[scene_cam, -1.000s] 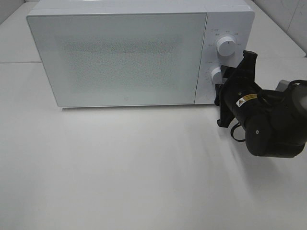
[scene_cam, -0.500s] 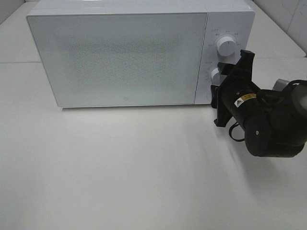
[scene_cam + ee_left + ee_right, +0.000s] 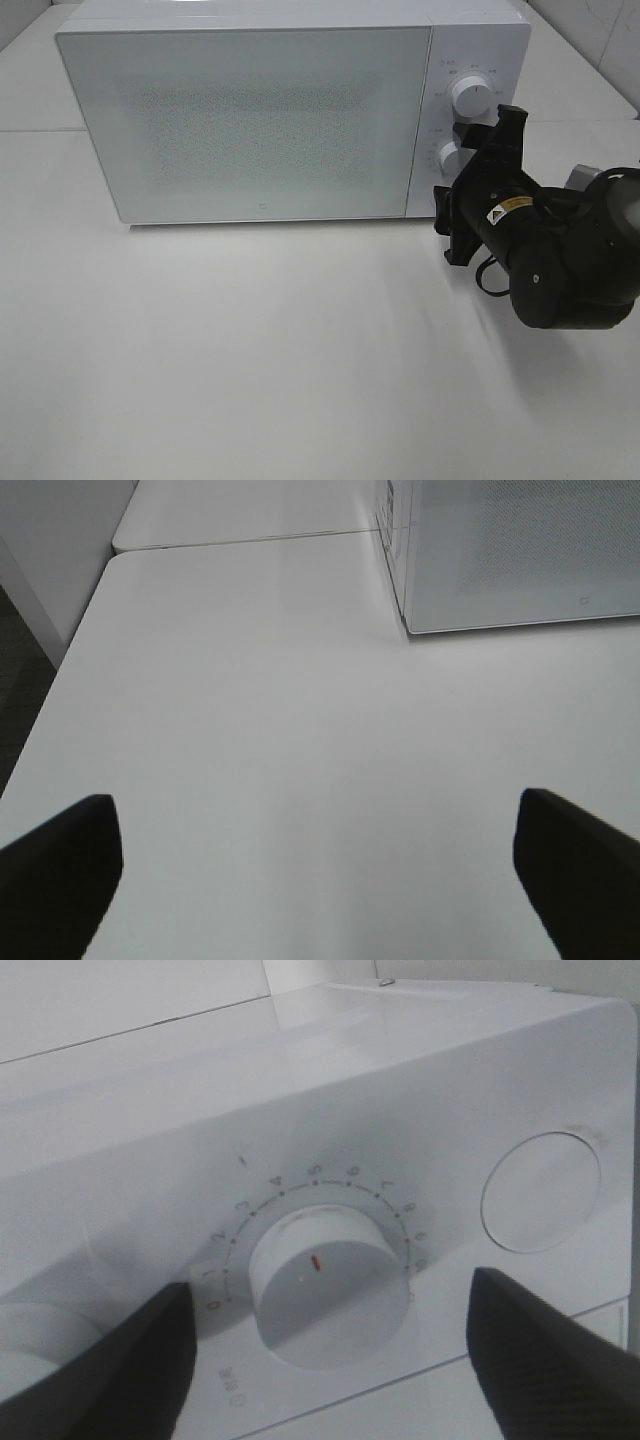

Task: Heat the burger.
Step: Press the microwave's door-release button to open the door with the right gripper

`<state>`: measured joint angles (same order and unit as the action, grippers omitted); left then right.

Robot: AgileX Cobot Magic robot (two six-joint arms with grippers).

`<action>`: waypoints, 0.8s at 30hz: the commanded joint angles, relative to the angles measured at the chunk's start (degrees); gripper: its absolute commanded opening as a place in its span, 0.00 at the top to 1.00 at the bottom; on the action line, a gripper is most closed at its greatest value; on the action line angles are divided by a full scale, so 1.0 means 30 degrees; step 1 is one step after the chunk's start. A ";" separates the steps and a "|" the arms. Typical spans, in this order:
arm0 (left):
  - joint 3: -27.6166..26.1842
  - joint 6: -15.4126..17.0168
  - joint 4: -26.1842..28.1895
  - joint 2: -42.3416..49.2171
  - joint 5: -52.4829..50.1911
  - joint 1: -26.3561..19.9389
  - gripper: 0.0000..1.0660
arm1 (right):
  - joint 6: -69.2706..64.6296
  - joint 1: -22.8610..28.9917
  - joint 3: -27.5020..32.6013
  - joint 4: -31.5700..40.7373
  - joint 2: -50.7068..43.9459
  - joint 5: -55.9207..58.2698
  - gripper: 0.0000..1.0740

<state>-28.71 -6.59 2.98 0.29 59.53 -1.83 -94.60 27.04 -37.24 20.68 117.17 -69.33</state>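
Tabletop [image 3: 250, 350], white and seamed, carries the white microwave [image 3: 250, 120] with its door shut. The speckled pane hides the inside, so we cannot see the burger. Our right fingers [image 3: 120, 1370] stand apart on either side of the lower knob [image 3: 318, 1285], not touching it. Our left fingers [image 3: 60, 870] spread wide above the tabletop, holding nothing.

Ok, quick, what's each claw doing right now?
Left claw: open, empty, above the table.
Right claw: open, straddling the lower dial, not gripping it.
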 commanded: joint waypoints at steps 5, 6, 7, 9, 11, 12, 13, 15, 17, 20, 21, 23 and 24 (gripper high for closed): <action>0.0095 0.0153 0.0191 0.0458 -0.0134 -0.0076 0.06 | 0.0115 0.0076 0.1413 0.0019 -0.1012 -0.2483 0.31; 0.0095 0.0153 0.0191 0.0458 -0.0134 -0.0076 0.06 | 0.0115 0.0076 0.1413 0.0019 -0.1012 -0.2483 0.31; 0.0095 0.0153 0.0191 0.0458 -0.0134 -0.0076 0.06 | 0.0115 0.0076 0.1623 0.0057 -0.1184 -0.2521 0.31; 0.0095 0.0153 0.0191 0.0458 -0.0134 -0.0076 0.06 | 0.0115 0.0076 0.2024 0.0038 -0.1528 -0.2521 0.31; 0.0095 0.0153 0.0191 0.0458 -0.0134 -0.0076 0.06 | 0.0115 0.0076 0.2177 0.0019 -0.1681 -0.2521 0.31; 0.0095 0.0153 0.0191 0.0458 -0.0134 -0.0076 0.06 | 0.0115 0.0306 0.2559 0.0191 -0.2120 -0.2521 0.31; 0.0095 0.0153 0.0191 0.0458 -0.0134 -0.0076 0.06 | 0.0115 0.0497 0.2922 0.0344 -0.2636 -0.2521 0.31; 0.0095 0.0153 0.0191 0.0458 -0.0134 -0.0076 0.06 | 0.0115 0.0726 0.3094 0.0535 -0.2846 -0.2521 0.31; 0.0095 0.0153 0.0191 0.0458 -0.0134 -0.0076 0.06 | 0.0191 0.1108 0.3514 0.0879 -0.3419 -0.2521 0.31; 0.0095 0.0153 0.0191 0.0458 -0.0134 -0.0076 0.06 | 0.0840 0.1757 0.4163 0.1585 -0.4221 -0.2521 0.31; 0.0095 0.0153 0.0191 0.0458 -0.0134 -0.0076 0.06 | 0.2101 0.2273 0.4660 0.2101 -0.4851 -0.2521 0.31; 0.0095 0.0153 0.0191 0.0458 -0.0134 -0.0076 0.06 | 0.2827 0.2483 0.4851 0.2292 -0.5118 -0.2521 0.31; 0.0095 0.0153 0.0191 0.0458 -0.0134 -0.0076 0.06 | 0.4889 0.2731 0.5233 0.2406 -0.5768 -0.2521 0.31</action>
<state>-28.71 -6.59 2.98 0.29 59.53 -1.83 -87.66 34.15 -22.75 26.99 102.73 -69.33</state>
